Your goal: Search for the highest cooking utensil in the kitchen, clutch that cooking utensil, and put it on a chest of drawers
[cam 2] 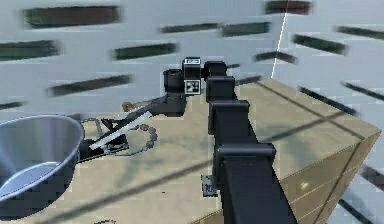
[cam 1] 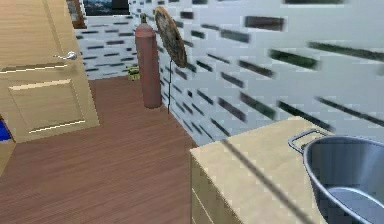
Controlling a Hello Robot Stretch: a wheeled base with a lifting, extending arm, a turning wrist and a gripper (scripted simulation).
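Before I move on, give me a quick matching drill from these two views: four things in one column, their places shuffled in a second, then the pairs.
Things
1. metal pot
2. wooden door
3. reddish cylinder
4. claw

Places
A. at the forward view's left
B. on the wooden top, forward view's bottom right corner
C. upright on the floor against the patterned wall
D. reaching across the wooden top, right of the pot in the arm side view

Pairs: 1-B, 2-A, 3-C, 4-D
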